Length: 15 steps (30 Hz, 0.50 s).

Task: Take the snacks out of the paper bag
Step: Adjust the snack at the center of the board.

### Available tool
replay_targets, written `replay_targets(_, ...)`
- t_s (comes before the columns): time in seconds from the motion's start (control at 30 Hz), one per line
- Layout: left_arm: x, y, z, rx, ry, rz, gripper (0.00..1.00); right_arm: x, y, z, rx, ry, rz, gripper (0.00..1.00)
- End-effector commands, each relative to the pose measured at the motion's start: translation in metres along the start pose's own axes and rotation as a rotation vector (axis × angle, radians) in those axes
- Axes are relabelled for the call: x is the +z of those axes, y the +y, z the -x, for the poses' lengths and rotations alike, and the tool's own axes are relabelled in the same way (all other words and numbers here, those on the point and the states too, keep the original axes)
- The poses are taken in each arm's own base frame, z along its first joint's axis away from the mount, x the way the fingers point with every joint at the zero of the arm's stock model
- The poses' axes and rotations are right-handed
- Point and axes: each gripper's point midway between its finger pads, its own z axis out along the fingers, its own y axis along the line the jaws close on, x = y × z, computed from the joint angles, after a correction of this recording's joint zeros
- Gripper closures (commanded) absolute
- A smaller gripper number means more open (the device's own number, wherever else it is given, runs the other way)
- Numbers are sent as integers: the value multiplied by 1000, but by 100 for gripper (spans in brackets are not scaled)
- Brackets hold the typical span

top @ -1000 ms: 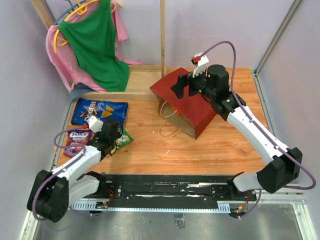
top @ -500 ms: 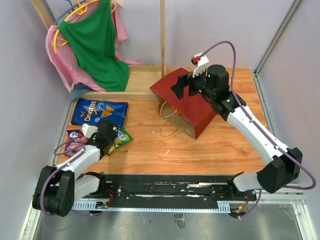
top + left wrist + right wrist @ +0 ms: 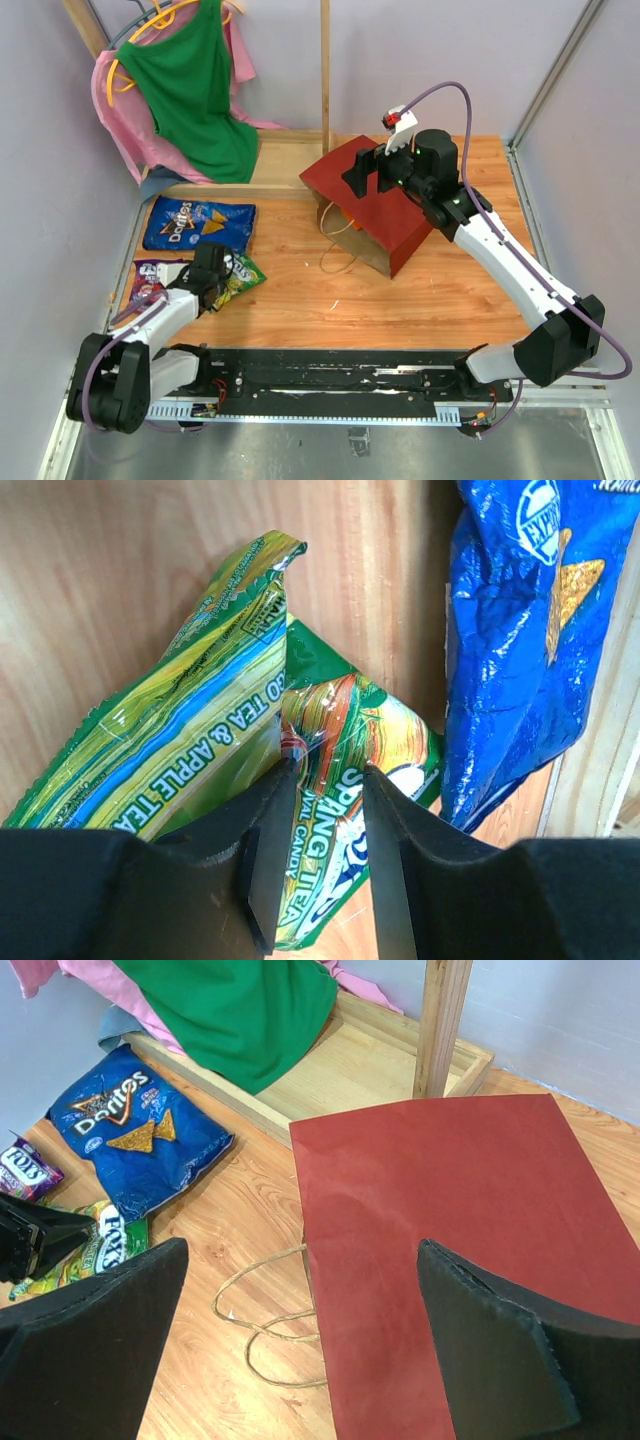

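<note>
The snacks are lying on the table (image 3: 300, 295) at the left, outside the paper bag (image 3: 385, 215). The blue Doritos bag (image 3: 198, 222) is lying flat, and in the left wrist view the edge of the picture is cutting off its top. The green packet (image 3: 200, 720) is lying just beside it, a bit crumpled, and the black jaws are covering its lower part. The purple pack (image 3: 150, 272) is partly hiding under the left arm (image 3: 160, 315). The right wrist view is showing only a corner of it.

The left jaws are hanging right over the green packet with a thin gap between them. I cannot tell if they are pinching it or only sitting above it.

The paper bag is lying on its side in the middle of the table, red side up. Its mouth is facing the near left, but the inside is hard to see. A little orange bit is peeking out there, too small to name. The cord handles (image 3: 262, 1315) are resting on the wood.

The right jaws are standing wide open above the red bag, holding nothing.
</note>
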Motion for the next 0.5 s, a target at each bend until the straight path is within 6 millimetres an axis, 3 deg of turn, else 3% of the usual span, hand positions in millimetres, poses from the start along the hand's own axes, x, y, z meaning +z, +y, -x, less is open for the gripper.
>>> replay_targets(0.0,-9,111,15,64,-51,330,61,-3,4,9,-33,-37,5,1)
replay_targets(0.17,-25,111,34,-1,-104,281,61,-2,5,9,-29,-36,9,2)
replay_targets(0.47,-42,89,65,-33,-207,171,60,-1,9,10,-18,-40,26,1)
